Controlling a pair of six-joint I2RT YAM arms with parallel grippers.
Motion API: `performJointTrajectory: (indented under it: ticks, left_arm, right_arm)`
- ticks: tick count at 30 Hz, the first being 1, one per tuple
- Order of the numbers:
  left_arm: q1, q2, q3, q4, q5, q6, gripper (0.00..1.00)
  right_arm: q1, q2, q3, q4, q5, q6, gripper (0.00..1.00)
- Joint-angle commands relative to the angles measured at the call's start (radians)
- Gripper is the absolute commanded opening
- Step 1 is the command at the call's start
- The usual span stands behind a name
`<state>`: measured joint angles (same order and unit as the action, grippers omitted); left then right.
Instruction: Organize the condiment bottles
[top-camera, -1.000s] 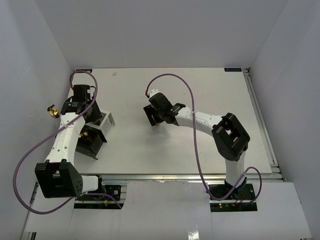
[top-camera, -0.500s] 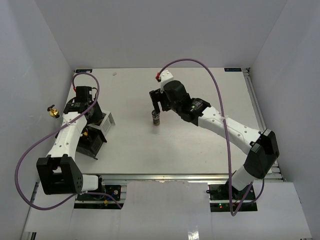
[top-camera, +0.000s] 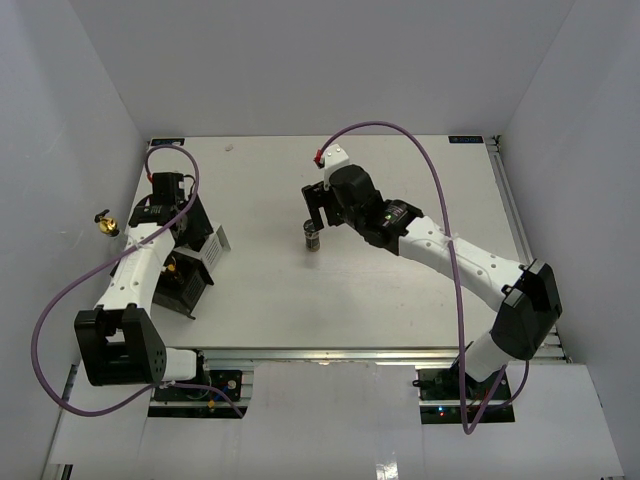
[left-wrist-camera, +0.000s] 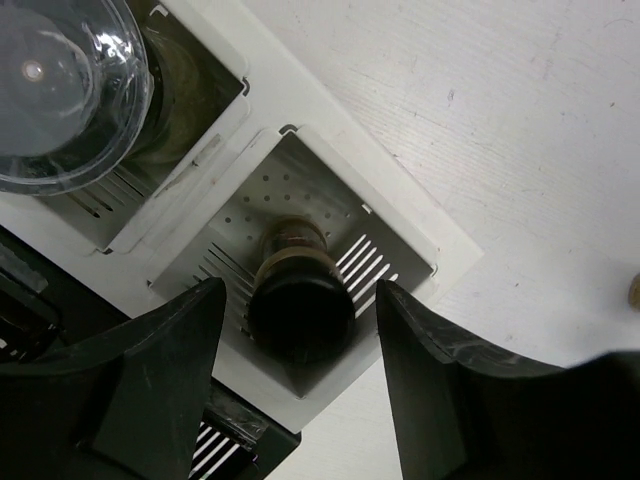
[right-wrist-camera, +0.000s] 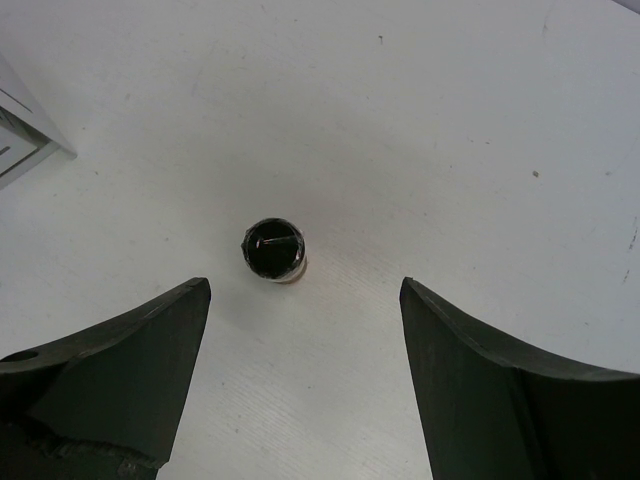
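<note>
The squat clear jar (top-camera: 312, 240) with a dark grey lid stands alone on the white table (top-camera: 400, 290). In the right wrist view the jar (right-wrist-camera: 272, 250) lies below and a little left of centre between the fingers. My right gripper (top-camera: 316, 208) (right-wrist-camera: 305, 290) is open and empty above it. My left gripper (top-camera: 190, 232) (left-wrist-camera: 300, 292) is open over the rack. Below it the slim dark bottle (left-wrist-camera: 300, 310) stands in a white compartment, with neither finger touching it. A gold cap (top-camera: 103, 224) shows at the far left. Its bottle is hidden by the left arm.
The black-and-white compartmented rack (top-camera: 213, 243) (left-wrist-camera: 420, 262) stands at the table's left edge. A clear glass vessel (left-wrist-camera: 60, 90) fills the neighbouring compartment. Grey walls enclose the table on three sides. Purple cables loop from both arms.
My right arm has unfolded and lifted off the jar, which now stands free below the open gripper. My left arm has hardly moved over the rack.
</note>
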<state>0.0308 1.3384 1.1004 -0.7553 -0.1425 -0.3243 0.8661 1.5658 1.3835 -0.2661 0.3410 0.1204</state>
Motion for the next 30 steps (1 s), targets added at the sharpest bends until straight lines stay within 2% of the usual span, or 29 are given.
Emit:
performJointTrajectory:
  ticks: [1, 6, 12, 18, 24, 25, 28, 30]
  left_arm:
    - [0.003, -0.027, -0.015, -0.048, 0.006, -0.004, 0.76]
    - [0.004, -0.036, 0.000, -0.060, 0.009, -0.007, 0.80]
    - [0.004, -0.036, 0.143, -0.115, 0.041, 0.000, 0.83]
    - [0.003, -0.013, 0.308, -0.142, 0.221, 0.047, 0.86]
    - [0.003, 0.004, 0.381, -0.172, 0.229, 0.051, 0.86]
    - [0.002, 0.003, 0.376, -0.156, 0.282, 0.054, 0.86]
    - [-0.075, -0.006, 0.346, -0.093, 0.391, 0.042, 0.86]
    - [-0.157, 0.013, 0.351, -0.078, 0.340, 0.029, 0.87]
  right_arm:
    - [-0.001, -0.037, -0.013, 0.028, 0.034, -0.013, 0.83]
    - [-0.001, -0.053, -0.024, 0.030, 0.039, -0.015, 0.84]
    - [-0.001, -0.069, -0.017, 0.012, 0.044, -0.026, 0.84]
    - [-0.013, -0.090, -0.041, -0.002, 0.065, -0.042, 0.84]
    - [-0.048, -0.125, -0.089, 0.013, 0.086, -0.038, 0.84]
    - [-0.057, -0.128, -0.098, 0.006, 0.090, -0.032, 0.84]
    - [-0.083, -0.169, -0.136, 0.005, 0.094, -0.017, 0.84]
    - [-0.112, -0.196, -0.168, 0.004, 0.114, -0.001, 0.84]
